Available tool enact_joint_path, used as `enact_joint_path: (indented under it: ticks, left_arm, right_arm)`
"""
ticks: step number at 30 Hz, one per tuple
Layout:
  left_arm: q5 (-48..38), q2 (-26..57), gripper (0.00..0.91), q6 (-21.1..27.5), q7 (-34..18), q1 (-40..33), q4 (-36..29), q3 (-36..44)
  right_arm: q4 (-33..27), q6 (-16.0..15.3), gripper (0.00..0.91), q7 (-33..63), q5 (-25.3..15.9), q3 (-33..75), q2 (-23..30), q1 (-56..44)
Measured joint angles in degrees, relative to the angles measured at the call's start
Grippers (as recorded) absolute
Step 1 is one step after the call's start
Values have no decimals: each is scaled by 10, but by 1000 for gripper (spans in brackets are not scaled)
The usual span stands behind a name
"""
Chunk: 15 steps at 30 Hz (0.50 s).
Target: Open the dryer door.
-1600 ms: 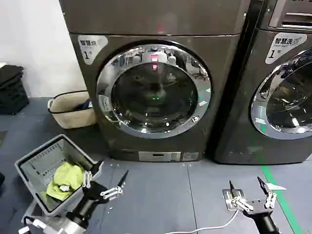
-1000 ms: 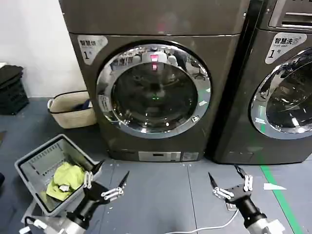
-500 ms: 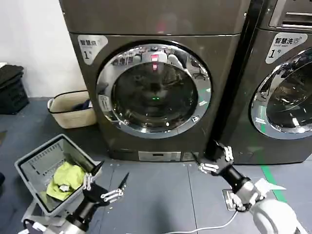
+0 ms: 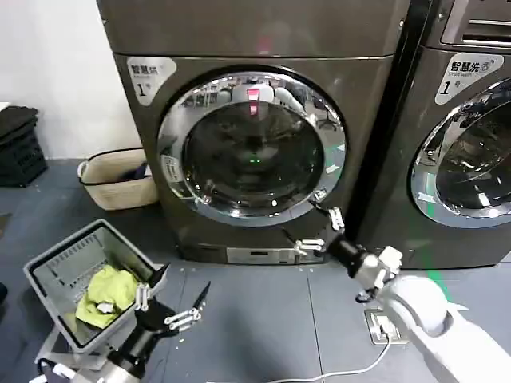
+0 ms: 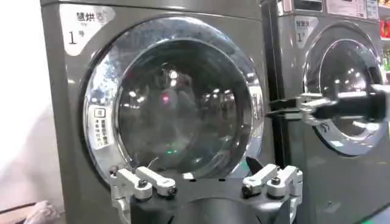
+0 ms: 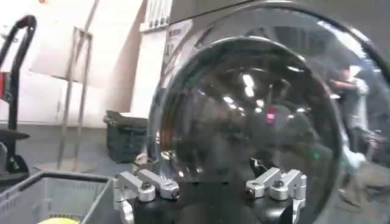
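Nearest the robot, at about 7 o'clock in the head view, the left end effector [image 4: 172,299] hangs idle with its fingers spread, low over the floor [image 4: 255,319] just beside the grey laundry basket [image 4: 76,271] holding a yellow-green cloth [image 4: 108,291]. Farther out, at 5 o'clock, the right end effector [image 4: 319,230] has swung up from the floor by the socket plate [image 4: 383,325] and reached forward, fingers apart and holding nothing, now at the lower-right edge of the dryer door [image 4: 251,148]. The door sits shut at 12 o'clock, chrome ring flush with the machine front. Judged from this, the approach is nearly done; hooking the door's rim and pulling remain
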Motion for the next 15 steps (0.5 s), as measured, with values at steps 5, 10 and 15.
enact_joint_path:
  ticks: [5,10,15]
  left_arm:
    - [0,-2,907,0,0,-1,0,-1]
    - [0,-3,907,0,0,-1,2,-1]
    - [0,-3,907,0,0,-1,2,-3]
  right_arm:
    - [-34,-1,907,4,6,-49,15,63]
    - [-68,-2,907,10,9,-88,35,111]
    - [-99,-2,907,12,9,-115,59,145]
